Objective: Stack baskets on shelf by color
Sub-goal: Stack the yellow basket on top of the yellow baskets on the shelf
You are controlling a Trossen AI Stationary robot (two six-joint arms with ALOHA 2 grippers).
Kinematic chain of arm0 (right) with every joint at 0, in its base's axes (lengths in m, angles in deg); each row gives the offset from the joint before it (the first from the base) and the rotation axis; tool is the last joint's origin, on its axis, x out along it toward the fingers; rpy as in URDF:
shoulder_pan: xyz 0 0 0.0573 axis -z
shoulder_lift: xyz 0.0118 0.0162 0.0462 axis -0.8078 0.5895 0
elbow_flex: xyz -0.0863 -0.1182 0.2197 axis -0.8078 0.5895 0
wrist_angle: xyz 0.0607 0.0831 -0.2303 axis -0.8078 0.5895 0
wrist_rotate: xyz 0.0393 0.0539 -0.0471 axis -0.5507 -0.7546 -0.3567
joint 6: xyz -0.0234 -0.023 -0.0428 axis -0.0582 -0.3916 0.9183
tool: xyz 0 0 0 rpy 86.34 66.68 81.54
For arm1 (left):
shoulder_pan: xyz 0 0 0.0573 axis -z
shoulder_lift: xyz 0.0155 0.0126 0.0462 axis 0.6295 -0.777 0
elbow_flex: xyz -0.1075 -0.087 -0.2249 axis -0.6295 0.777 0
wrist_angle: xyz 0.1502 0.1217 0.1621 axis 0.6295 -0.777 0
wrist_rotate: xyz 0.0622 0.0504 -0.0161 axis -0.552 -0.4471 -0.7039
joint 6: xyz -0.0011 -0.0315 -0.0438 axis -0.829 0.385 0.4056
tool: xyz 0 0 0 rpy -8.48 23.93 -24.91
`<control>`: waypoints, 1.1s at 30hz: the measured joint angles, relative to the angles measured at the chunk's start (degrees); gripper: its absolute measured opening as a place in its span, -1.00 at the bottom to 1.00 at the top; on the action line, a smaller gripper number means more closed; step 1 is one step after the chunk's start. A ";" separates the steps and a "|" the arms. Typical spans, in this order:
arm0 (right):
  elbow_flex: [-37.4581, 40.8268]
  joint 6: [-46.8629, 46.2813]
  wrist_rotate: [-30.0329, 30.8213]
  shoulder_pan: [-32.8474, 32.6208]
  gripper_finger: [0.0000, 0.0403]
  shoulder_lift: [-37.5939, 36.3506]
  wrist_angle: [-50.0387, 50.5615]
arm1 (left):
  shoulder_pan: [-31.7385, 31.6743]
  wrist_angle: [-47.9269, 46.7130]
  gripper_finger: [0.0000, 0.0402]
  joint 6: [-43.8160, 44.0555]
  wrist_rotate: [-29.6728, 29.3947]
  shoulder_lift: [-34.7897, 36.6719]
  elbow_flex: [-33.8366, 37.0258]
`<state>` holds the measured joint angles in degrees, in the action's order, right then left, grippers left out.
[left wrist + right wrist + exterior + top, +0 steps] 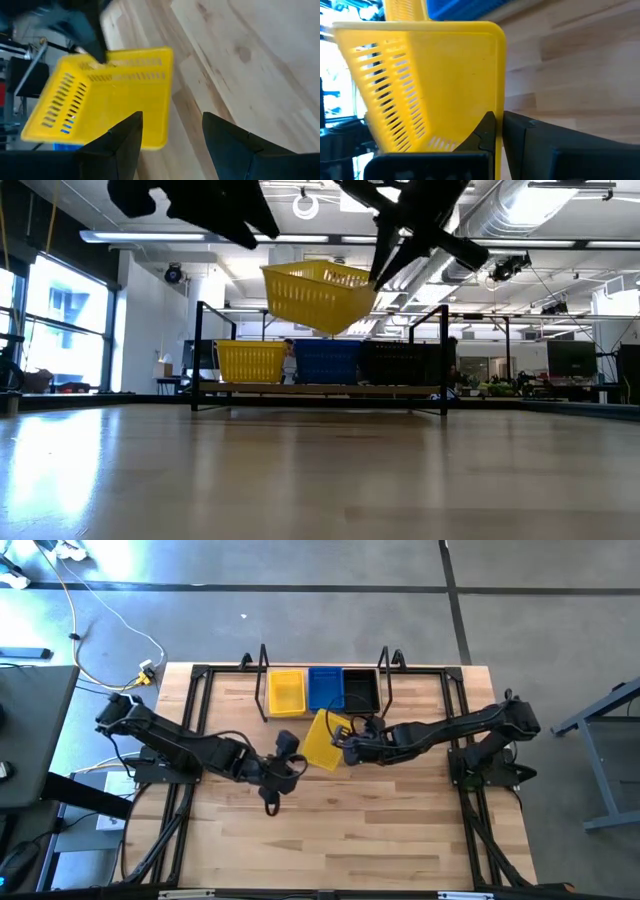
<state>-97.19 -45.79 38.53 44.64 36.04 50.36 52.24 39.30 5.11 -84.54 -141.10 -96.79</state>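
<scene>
A yellow basket (323, 739) hangs tilted in the air in front of the shelf (322, 716), held by my right gripper (347, 747), which is shut on it. My left gripper (290, 752) hovers open just left of that basket and touches nothing; in the left wrist view its fingers (125, 142) frame the basket (107, 95) from a short way off. On the shelf plank (320, 389) stand a yellow basket (286, 691), a blue one (325, 688) and a black one (361, 689), side by side on their bases. I cannot tell whether any of them are stacks. My right gripper pinches the yellow basket's long side wall by its rim, one finger (486, 131) inside the basket and the other outside. The fingers come from the table's right, slanting down. The basket is lifted clear of the table and tilted (318, 295).
Black wire end frames (264, 680) rise at both ends of the shelf. Black frame rails (196, 720) run along the table's left and right sides. Bare wooden tabletop (350, 830) stretches toward the near edge.
</scene>
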 joint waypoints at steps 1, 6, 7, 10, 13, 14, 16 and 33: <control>-0.03 0.29 0.50 0.00 -1.00 0.00 -0.64 | 0.00 -0.25 -0.02 -0.45 -0.12 -0.36 0.00; -0.12 2.31 1.58 -0.01 -1.00 0.00 -6.43 | 0.00 -0.16 -0.02 -1.66 -4.06 -2.52 0.02; -0.12 2.73 1.60 -0.02 -1.00 0.00 -7.23 | 0.00 -0.12 -0.02 -1.70 -5.91 -2.83 0.02; -0.12 3.51 2.22 -0.49 -1.00 0.00 -8.90 | -0.48 -0.17 -0.02 -2.03 -9.63 -3.73 0.02; -0.12 4.01 3.06 -1.21 -1.00 0.00 -10.51 | -1.06 -0.96 -0.02 -2.70 -10.12 -4.11 0.02; -0.12 4.07 3.06 -1.42 -1.00 0.00 -10.59 | -1.26 -1.18 -0.03 -2.68 -9.88 -4.09 0.02; -0.12 4.07 3.08 -1.71 -1.00 0.00 -10.44 | -1.46 -1.80 -0.09 -2.70 -8.61 -4.09 0.02; -0.12 12.18 8.37 -1.62 -0.81 0.00 -8.89 | -3.20 -2.41 -0.97 -0.66 3.14 -4.07 0.02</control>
<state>-97.31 -33.61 46.90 43.03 36.04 41.47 49.04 36.89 4.45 -81.40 -145.17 -96.77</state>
